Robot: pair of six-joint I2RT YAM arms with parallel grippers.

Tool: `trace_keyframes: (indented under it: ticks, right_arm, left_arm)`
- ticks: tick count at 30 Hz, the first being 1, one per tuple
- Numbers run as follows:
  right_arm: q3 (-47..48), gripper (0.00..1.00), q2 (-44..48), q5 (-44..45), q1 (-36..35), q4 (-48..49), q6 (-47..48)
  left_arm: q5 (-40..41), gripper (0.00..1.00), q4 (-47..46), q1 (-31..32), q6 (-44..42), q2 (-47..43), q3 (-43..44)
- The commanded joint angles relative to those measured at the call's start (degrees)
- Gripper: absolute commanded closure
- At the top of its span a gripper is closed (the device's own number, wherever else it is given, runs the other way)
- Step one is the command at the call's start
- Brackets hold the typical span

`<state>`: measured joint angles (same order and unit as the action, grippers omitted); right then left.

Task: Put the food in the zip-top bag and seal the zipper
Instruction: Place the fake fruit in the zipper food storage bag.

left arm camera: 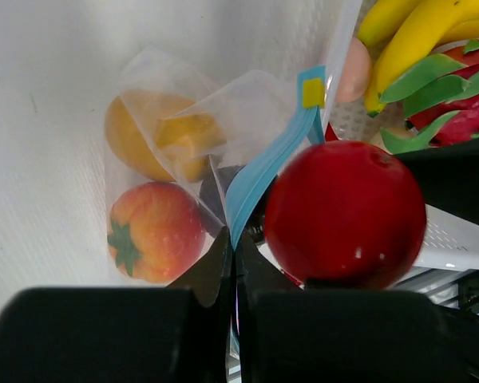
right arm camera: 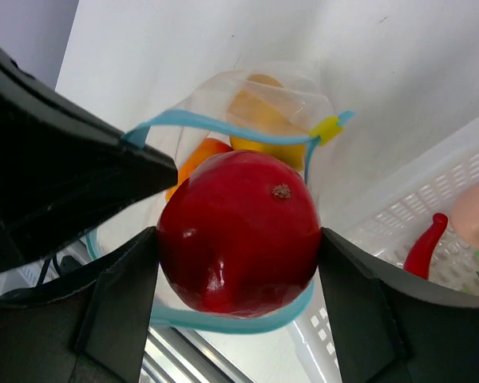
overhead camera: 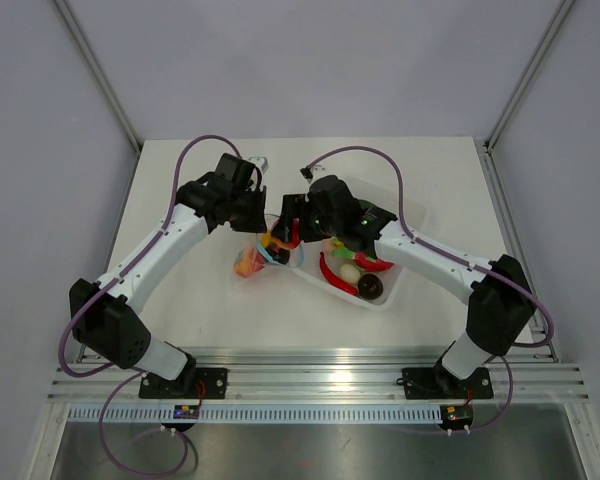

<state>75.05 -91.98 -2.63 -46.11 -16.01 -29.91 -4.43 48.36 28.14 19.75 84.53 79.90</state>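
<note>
The right gripper (right arm camera: 239,263) clamps the glossy, likely slippery red fruit (right arm camera: 238,227) across its middle while the left gripper (left arm camera: 234,259) pinches the zipper (left arm camera: 259,179) of the limp bag (left arm camera: 156,88).

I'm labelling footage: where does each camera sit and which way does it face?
Top: above, behind the bases, looking down at the table; left arm and right arm show.
Left wrist: on that arm, facing the bag; its fingers pinch the zipper.
Right wrist: on that arm, facing the bag's mouth; its fingers grip the apple.
Both wrist views share apple and zipper.
</note>
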Motion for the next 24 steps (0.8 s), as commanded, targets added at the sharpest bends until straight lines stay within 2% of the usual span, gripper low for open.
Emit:
trace_keyframes:
  ticks: [1, 5, 6, 10, 17, 24]
  right_arm:
    - [4.32, 0.38, -1.61, 0.79, -0.56, 4.32, -2.34]
    - [7.73, 0.26, -4.69, -0.43, -0.65, 4.15, -2.87]
    - [8.44, 0.15, -5.74, -0.79, -0.74, 3.27, -2.78]
    - [9.25, 0.08, -5.84, -0.62, -1.27, 1.77, -2.08]
    - [8.54, 0.03, -2.85, 1.23, -1.27, -0.34, -1.12]
    - [7.05, 0.03, 1.36, 3.94, -1.27, -1.13, -1.03]
  left_arm:
    - [-4.27, 1.0, -1.43, -0.1, 0.73, -1.56, 3.07]
    - [-5.85, 1.0, -1.34, -0.37, 0.91, -2.35, 3.33]
    - [-6.03, 1.0, -0.99, -0.54, 0.99, -2.35, 3.33]
    - [-7.78, 1.0, -0.55, -1.77, 0.99, -2.53, 3.25]
    - [-13.41, 1.0, -1.42, -4.94, 1.7, -2.79, 2.37]
    - [-13.94, 1.0, -1.6, -5.55, 1.52, -2.79, 1.93]
